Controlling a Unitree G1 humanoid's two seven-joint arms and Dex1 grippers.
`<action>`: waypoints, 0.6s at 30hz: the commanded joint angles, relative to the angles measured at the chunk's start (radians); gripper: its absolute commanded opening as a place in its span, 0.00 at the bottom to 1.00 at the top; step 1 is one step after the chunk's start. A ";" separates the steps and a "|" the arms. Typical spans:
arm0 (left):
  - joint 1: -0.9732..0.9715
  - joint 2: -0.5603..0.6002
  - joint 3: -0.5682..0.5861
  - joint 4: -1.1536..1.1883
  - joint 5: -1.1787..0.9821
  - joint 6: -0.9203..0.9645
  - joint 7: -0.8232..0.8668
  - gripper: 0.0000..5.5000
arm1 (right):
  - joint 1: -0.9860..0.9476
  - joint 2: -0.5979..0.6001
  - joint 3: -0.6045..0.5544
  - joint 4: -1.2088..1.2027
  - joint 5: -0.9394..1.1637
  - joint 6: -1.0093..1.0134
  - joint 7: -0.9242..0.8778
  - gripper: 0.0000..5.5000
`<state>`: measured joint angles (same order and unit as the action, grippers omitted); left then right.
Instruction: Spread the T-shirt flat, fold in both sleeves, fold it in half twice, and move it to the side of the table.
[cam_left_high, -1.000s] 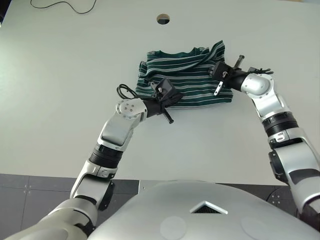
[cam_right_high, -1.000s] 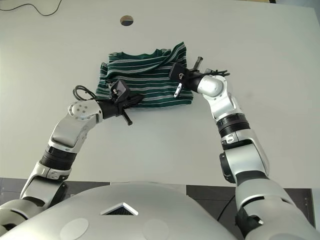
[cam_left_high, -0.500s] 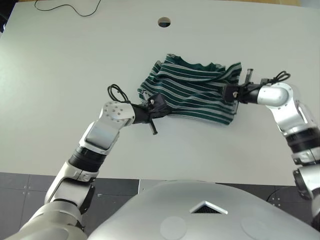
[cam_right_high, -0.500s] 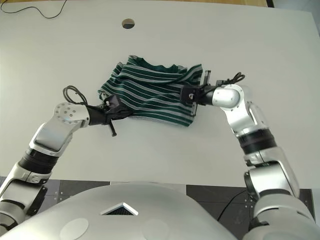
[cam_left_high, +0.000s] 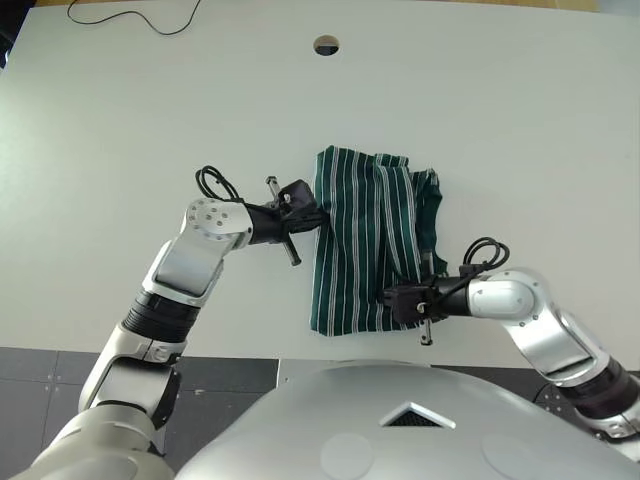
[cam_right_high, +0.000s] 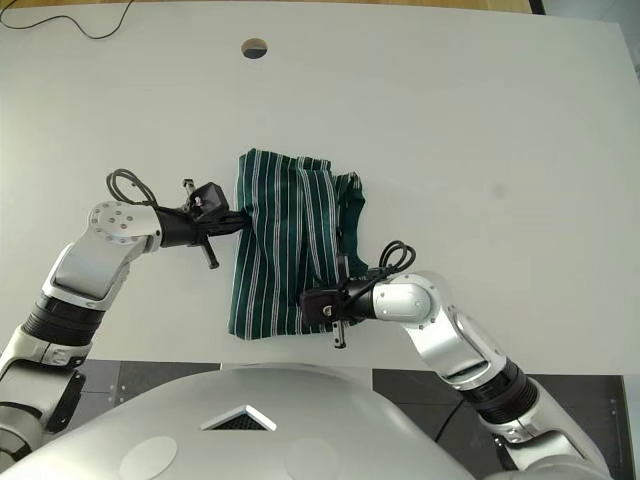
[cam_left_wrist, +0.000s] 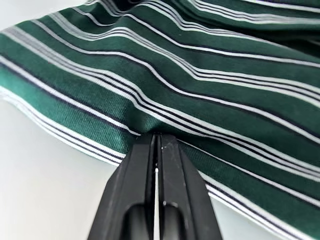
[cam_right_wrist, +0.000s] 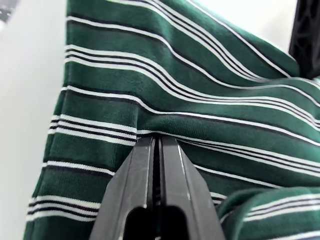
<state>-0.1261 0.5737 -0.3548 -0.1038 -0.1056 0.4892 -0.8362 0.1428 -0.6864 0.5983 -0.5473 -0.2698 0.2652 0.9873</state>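
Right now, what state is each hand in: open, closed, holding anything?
Left hand: closed, pinching the T-shirt at its left edge.
Right hand: closed, pinching the same T-shirt near its near edge.

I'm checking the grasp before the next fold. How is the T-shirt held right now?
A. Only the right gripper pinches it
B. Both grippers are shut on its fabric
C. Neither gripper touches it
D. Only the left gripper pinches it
B: the left gripper and the right gripper each have their fingers closed on the striped fabric of the T-shirt.
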 joint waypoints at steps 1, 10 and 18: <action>0.008 -0.009 0.036 0.002 -0.013 0.005 0.015 0.02 | 0.001 -0.021 -0.085 -0.023 0.035 0.074 -0.018 0.02; 0.004 -0.020 0.108 -0.049 -0.077 0.022 -0.003 0.02 | -0.138 0.004 -0.234 -0.209 0.209 0.220 -0.020 0.02; 0.030 -0.052 0.023 -0.141 -0.108 0.048 -0.016 0.02 | -0.331 0.116 -0.067 0.166 0.098 0.128 -0.083 0.02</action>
<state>-0.1102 0.5316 -0.2862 -0.2444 -0.2300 0.5233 -0.8476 -0.1278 -0.6003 0.5090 -0.4712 -0.1392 0.4268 0.9285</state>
